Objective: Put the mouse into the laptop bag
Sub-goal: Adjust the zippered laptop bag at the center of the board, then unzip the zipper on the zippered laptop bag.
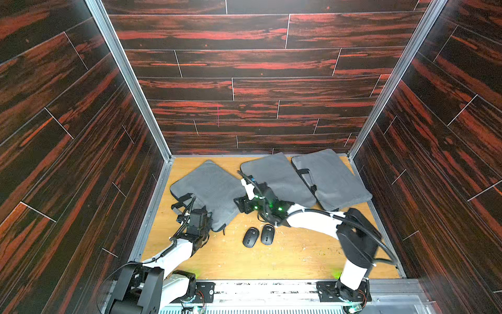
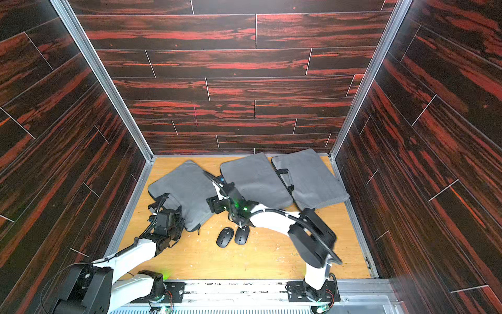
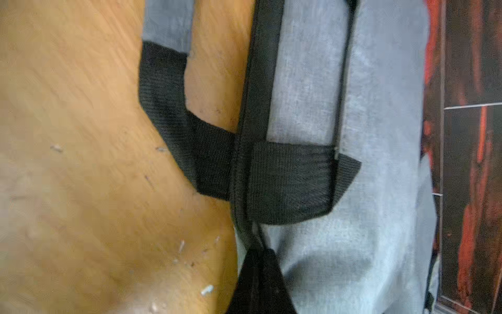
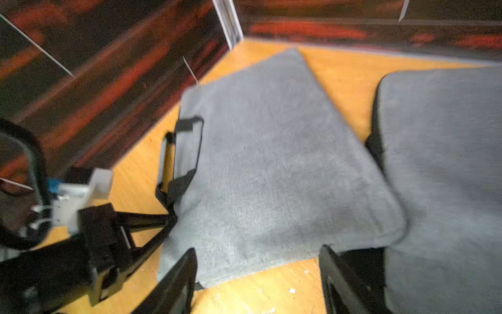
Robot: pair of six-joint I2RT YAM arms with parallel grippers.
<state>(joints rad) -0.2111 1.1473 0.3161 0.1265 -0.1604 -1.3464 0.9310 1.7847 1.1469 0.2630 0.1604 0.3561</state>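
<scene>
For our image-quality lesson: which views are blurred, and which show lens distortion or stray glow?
In both top views, sharp but wide-angle: the walls splay, and green glow spots the right arm; right wrist view, smeared throughout, the gray laptop bag soft-edged; left wrist view, black strap fairly crisp, wooden table hazy.

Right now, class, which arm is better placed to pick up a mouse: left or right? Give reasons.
Right. The right gripper is open, empty and close to the nearer mouse. The left gripper appears shut on the leftmost laptop bag at its black edge, and is probably needed there.
</scene>
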